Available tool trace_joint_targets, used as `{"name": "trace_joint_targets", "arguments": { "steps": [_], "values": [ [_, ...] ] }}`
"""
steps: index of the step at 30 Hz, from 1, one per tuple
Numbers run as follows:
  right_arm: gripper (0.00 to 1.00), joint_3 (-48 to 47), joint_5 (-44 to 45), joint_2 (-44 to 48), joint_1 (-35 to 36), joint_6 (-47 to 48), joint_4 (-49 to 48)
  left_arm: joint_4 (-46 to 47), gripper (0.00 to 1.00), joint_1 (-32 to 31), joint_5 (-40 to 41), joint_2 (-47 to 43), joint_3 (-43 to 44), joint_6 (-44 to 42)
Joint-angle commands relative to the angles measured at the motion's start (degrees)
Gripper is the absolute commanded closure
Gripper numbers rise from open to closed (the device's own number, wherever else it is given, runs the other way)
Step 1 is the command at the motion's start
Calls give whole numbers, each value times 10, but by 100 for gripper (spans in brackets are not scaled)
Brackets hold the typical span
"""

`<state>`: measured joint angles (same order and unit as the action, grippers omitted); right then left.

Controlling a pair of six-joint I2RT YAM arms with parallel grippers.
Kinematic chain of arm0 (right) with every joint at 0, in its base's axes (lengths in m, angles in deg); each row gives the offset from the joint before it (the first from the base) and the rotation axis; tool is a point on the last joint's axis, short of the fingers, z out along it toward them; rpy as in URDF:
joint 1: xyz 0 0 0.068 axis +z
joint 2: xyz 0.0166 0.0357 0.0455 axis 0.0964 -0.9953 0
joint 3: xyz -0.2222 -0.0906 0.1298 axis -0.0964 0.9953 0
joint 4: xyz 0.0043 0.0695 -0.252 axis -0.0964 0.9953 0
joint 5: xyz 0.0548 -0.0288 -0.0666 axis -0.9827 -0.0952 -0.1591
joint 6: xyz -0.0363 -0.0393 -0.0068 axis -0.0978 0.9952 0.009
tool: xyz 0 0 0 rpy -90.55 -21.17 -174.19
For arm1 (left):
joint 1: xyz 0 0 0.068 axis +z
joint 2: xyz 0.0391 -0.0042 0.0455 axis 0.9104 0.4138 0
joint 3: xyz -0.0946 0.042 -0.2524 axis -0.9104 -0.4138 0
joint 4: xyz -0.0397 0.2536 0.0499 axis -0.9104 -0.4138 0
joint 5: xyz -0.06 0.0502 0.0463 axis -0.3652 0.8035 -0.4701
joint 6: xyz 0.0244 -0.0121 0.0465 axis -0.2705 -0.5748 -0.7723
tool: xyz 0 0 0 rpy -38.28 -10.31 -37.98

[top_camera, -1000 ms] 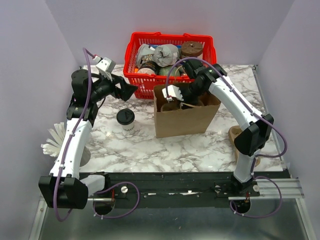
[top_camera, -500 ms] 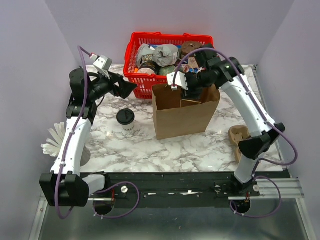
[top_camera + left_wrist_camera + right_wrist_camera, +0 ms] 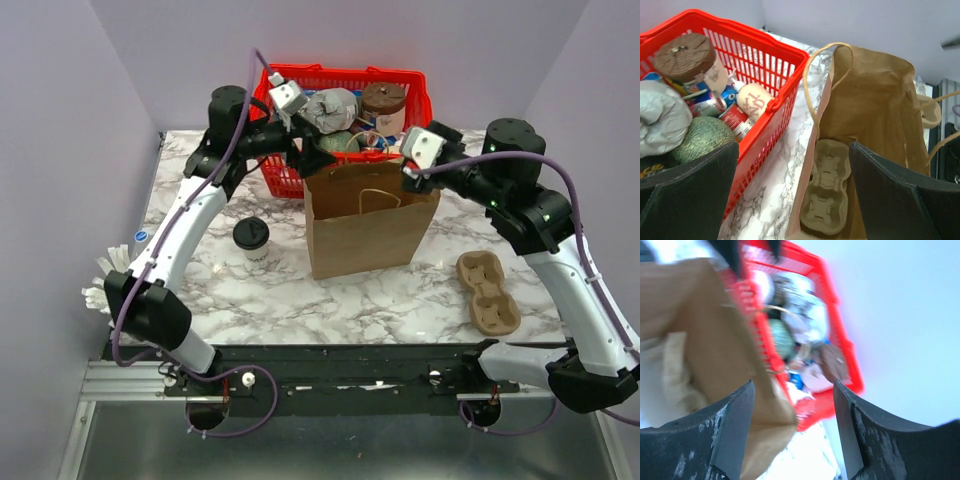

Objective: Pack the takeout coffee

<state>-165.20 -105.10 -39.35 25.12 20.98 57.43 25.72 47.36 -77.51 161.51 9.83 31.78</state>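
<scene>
Quick count: 1 small white paper cup w/ round black plastic lid [image 3: 251,238], 1 brown paper bag [image 3: 370,228], 1 red plastic basket [image 3: 350,71], and 2 moulded cardboard cup carriers. The loose carrier [image 3: 488,293] lies flat on the white marble table [image 3: 300,290], right of the bag. The bagged carrier [image 3: 825,187] sits down inside the bag. Two arms are in shot.

The cup stands upright, lid facing up, long axis vertical, base on the marble. It's left of the bag and apart from it, on the near side of the basket's front wall. Neither arm is touching it.

The left gripper [image 3: 318,155] hangs over the strip btwn the basket and the bag's open mouth. Its jaws are spread wide w/ nothing btwn them; its wrist view looks out at a slant past the basket wall and into the bag.

The right gripper [image 3: 408,176] is at the bag's far right corner, about level w/ the rim. Its jaws are apart and empty too; its wrist view is badly blurred.

The bag stands upright, mouth open, handles up. The basket is crammed, incl. 1 round brown-lidded tub [image 3: 384,99]; the rest overlaps too much for a count.
</scene>
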Motion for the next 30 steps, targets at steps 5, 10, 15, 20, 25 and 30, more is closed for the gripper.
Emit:
{"name": "trace_joint_targets", "arguments": {
  "steps": [5,10,15,20,25,30],
  "values": [
    [27,51,94,9,-88,-175,-137,-124,2,-49,27,60,46,-140],
    [26,79,75,13,-104,-213,-121,-151,15,-76,71,80,62,-171],
    [26,110,75,29,-104,-235,-119,-164,66,-85,15,88,92,-199],
    [26,124,110,36,-111,-254,-123,-235,100,-104,-7,105,134,-250],
    [27,145,208,41,-152,-318,-166,-257,100,-150,57,40,117,-357],
    [28,174,200,47,-203,-367,-164,-177,100,-210,109,-77,-55,-432]
  ]
}}
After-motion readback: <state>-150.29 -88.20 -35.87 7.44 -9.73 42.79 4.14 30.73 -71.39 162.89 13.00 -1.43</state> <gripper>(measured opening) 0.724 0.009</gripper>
